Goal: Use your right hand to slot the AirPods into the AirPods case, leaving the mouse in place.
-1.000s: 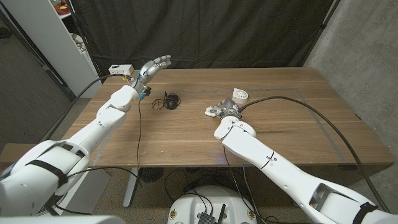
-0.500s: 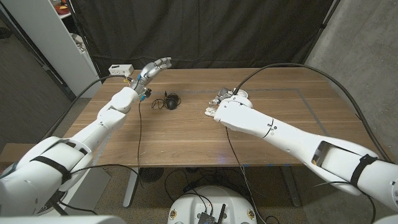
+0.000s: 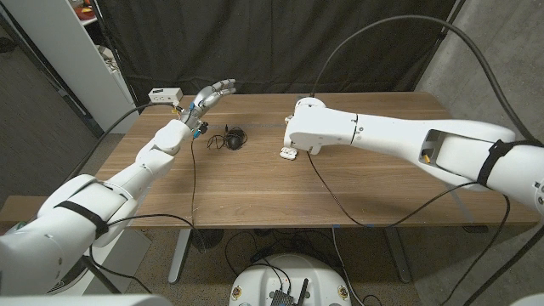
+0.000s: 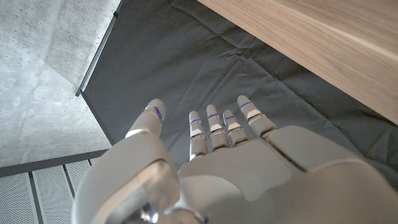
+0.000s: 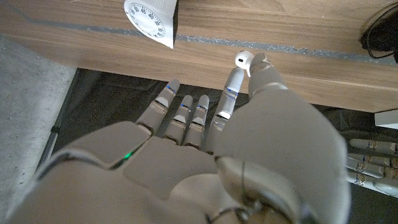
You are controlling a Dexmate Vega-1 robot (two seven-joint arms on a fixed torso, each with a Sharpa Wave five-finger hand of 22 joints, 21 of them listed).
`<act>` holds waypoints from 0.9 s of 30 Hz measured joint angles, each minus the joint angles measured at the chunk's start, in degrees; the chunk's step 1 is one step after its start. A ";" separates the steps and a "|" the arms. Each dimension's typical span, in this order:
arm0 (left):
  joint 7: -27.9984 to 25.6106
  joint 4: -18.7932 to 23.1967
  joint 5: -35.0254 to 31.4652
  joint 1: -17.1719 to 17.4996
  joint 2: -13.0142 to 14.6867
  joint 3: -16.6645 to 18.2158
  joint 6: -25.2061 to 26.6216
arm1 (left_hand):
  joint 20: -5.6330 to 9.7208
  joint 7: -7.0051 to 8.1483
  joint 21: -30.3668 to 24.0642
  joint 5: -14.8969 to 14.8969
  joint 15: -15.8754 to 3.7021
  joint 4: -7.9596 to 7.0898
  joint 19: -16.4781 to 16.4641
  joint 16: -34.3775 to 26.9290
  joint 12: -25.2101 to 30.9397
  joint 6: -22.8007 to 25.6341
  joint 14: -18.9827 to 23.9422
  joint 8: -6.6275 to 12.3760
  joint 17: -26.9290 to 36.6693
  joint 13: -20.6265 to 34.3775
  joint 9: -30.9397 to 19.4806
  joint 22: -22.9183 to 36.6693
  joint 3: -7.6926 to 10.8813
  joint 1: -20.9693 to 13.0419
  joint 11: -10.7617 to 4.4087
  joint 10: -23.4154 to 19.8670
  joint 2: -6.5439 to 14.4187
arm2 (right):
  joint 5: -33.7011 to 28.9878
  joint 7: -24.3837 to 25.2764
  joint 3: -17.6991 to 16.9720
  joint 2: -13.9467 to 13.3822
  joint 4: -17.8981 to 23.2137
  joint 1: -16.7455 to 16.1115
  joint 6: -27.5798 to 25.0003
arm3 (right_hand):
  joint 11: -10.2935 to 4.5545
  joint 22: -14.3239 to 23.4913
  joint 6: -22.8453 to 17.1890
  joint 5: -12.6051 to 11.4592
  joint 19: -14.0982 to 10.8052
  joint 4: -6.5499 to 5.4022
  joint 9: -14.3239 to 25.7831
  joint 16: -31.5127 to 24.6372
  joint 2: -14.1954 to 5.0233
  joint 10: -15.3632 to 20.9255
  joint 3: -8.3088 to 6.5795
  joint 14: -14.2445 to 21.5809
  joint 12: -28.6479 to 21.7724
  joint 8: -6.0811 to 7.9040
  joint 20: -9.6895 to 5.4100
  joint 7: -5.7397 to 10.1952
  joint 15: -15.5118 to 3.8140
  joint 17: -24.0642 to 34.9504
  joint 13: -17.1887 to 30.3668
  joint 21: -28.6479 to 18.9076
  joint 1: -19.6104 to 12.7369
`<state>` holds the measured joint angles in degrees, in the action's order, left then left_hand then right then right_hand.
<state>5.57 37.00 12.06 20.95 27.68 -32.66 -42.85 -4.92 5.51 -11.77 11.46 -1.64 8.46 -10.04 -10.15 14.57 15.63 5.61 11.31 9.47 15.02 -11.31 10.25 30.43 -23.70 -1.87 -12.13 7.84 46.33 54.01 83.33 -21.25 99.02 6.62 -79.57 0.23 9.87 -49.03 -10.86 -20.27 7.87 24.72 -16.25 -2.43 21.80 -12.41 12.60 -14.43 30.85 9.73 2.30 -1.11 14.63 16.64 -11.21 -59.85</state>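
My right hand hangs above the table and pinches one white AirPod between thumb and a fingertip, the other fingers stretched out. In the head view my right forearm crosses the table's middle and covers that hand. The white AirPods case lies just in front of the forearm, lid open. The black mouse with its coiled cable sits to the case's left. My left hand is raised over the table's far left corner with fingers apart, holding nothing.
A white kitchen timer stands on the table beyond my right hand's fingers. A small white box sits at the far left corner next to my left hand. Black curtain hangs behind the table.
My right arm has risen from beside the case and swung across, so its forearm now covers the timer and the hand in the head view. Case, mouse and left hand stayed put.
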 measured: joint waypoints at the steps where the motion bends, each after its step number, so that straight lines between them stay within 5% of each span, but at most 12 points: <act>1: 0.14 -1.54 0.00 -0.59 -0.44 -0.28 -0.64 | 0.00 0.00 0.00 0.00 0.00 0.00 0.00 0.00 0.00 0.00 0.00 0.00 0.00 0.00 0.00 0.00 0.00 0.00 0.00 0.00 0.00 | 3.98 -0.01 1.00 0.26 -0.46 1.63 -0.08 | 0.10 0.00 0.11 0.00 -0.12 -0.09 -0.02 0.00 -0.17 0.10 0.09 0.00 0.00 0.00 0.12 -0.11 0.00 0.00 0.00 0.00 0.17; 9: 0.32 -5.74 -0.02 -2.00 -1.54 -1.34 -3.54 | -0.41 0.00 0.45 0.00 0.31 0.00 0.41 0.00 0.00 0.00 -0.30 0.00 0.00 0.00 0.00 0.00 0.00 0.00 0.00 0.00 0.00 | 17.55 -5.82 6.12 1.91 -2.30 9.40 -0.23 | 0.82 0.00 0.18 0.27 -1.22 -0.40 -0.29 0.00 -0.58 0.38 0.40 0.71 0.00 0.00 1.21 -0.79 0.71 -0.29 0.27 0.00 1.40; 15: -0.43 -7.32 -0.30 -2.29 -1.73 -2.07 -4.91 | -0.41 -0.02 0.45 0.00 0.31 0.00 0.41 0.00 0.00 0.40 -0.30 0.00 0.00 0.00 0.00 0.00 0.00 0.00 0.00 0.00 0.00 | 24.40 -11.39 7.67 2.14 -2.19 12.10 -0.31 | 0.82 0.00 0.85 0.49 -2.05 -0.86 -0.51 -0.24 -0.63 0.38 0.86 1.23 0.00 -0.13 2.05 -1.01 0.81 -0.29 0.27 -0.13 2.47; 22: -2.13 -6.55 -1.01 -1.73 -1.04 -2.49 -5.27 | -1.45 -0.44 0.45 0.22 1.17 0.80 0.81 0.00 -0.61 0.59 -1.07 0.00 0.00 0.00 0.13 0.00 0.81 -2.00 0.83 0.83 0.56 | 28.04 -8.22 5.13 0.30 0.23 9.79 -0.44 | 1.42 0.00 4.22 0.48 -3.13 -1.42 -1.10 -0.29 -0.99 -0.22 1.42 1.96 0.46 -2.10 2.23 -1.11 0.70 -0.54 0.54 -0.26 4.33; 27: -3.95 -4.16 -1.86 -0.66 -0.23 -2.62 -3.85 | -1.44 -0.52 0.45 0.22 1.34 1.11 0.81 0.00 -0.60 0.50 -0.90 0.00 0.00 0.00 0.13 0.00 1.12 -2.81 0.87 1.18 0.67 | 26.56 -1.06 -1.02 -1.71 4.39 3.39 -0.46 | 1.72 0.00 4.96 0.46 -4.00 -1.42 -1.42 -0.29 -0.82 -0.78 1.42 2.26 0.67 -2.68 2.15 -1.85 0.40 -0.62 0.53 -0.26 5.07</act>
<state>1.62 32.84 10.20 20.29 27.45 -35.29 -46.70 -6.37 4.98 -11.32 11.68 -0.30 9.57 -9.23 -10.15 13.97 16.14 4.71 11.31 9.47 15.02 -11.18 10.25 31.55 -26.51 -1.00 -10.95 8.52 72.89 52.95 82.32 -22.96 103.42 10.01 -80.03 1.96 9.87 -44.07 -10.39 -24.27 6.45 23.31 -16.54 -3.25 21.02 -10.98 14.86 -13.75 28.17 11.87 0.46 -0.71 14.01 17.17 -11.47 -54.79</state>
